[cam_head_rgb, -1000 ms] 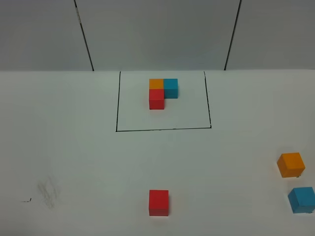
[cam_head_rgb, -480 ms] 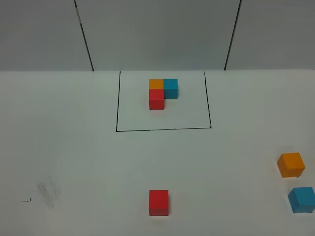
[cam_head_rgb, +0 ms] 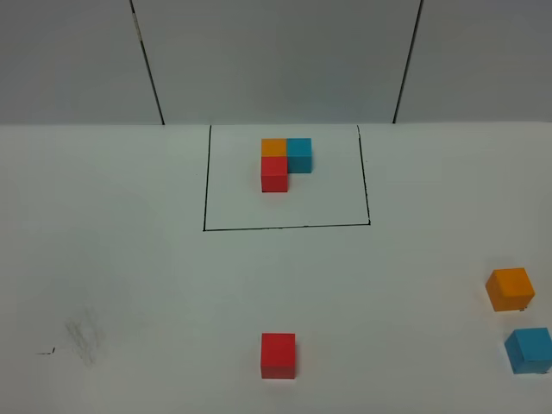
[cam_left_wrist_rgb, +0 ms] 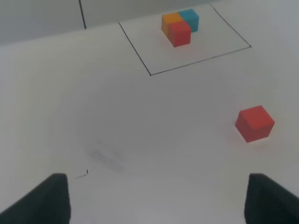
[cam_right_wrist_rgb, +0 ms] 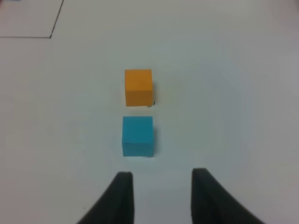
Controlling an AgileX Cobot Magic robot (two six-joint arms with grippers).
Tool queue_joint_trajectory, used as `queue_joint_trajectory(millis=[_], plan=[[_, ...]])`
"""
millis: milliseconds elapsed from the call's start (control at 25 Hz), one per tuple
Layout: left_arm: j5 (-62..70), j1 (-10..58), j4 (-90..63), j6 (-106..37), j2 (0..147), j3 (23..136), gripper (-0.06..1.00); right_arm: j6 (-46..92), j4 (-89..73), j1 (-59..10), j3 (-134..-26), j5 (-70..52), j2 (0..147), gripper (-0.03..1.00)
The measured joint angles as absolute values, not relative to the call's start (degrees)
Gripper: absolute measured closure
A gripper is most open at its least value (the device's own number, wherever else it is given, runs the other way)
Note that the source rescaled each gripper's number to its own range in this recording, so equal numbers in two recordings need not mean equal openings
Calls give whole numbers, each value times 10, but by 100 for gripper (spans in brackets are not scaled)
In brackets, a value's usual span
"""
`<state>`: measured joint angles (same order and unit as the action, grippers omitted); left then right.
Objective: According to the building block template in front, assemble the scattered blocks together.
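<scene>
Template: we see the template [cam_head_rgb: 285, 164] at the far middle of the table [cam_head_rgb: 129, 259], an L of three touching cubes. Orange is at the back, blue is to its right, and red is in front of the orange, all inside a thin black rectangle [cam_head_rgb: 285, 228].
Red block: the red block [cam_head_rgb: 278, 355] is a plain matte cube. It sits alone at the near middle, well apart from the template.
Orange block: the orange block [cam_head_rgb: 509, 289] is at the far right, slightly turned.
Blue block: the blue block [cam_head_rgb: 528, 350] is just nearer than the orange one, close but not touching.
Left gripper: the left gripper [cam_left_wrist_rgb: 158, 179] is released, its fingers spread wide over bare table.
Right gripper: the right gripper [cam_right_wrist_rgb: 161, 175] is clenched on nothing. The blue cube lies just ahead of it, with the orange one beyond.
Change: we find nothing moved since the earlier overhead pictures.
</scene>
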<state>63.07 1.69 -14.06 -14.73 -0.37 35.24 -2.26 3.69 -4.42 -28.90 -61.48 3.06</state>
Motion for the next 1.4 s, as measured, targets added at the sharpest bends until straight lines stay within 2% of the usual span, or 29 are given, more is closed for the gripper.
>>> queue_joint_trajectory(millis=[320, 1400], plan=[[624, 16, -141, -141, -4, 294, -2, -23, 37, -44, -289, -615, 31, 97], [622, 16, -127, -103, -4, 294, -2, -23, 37, -44, -289, -615, 31, 97]])
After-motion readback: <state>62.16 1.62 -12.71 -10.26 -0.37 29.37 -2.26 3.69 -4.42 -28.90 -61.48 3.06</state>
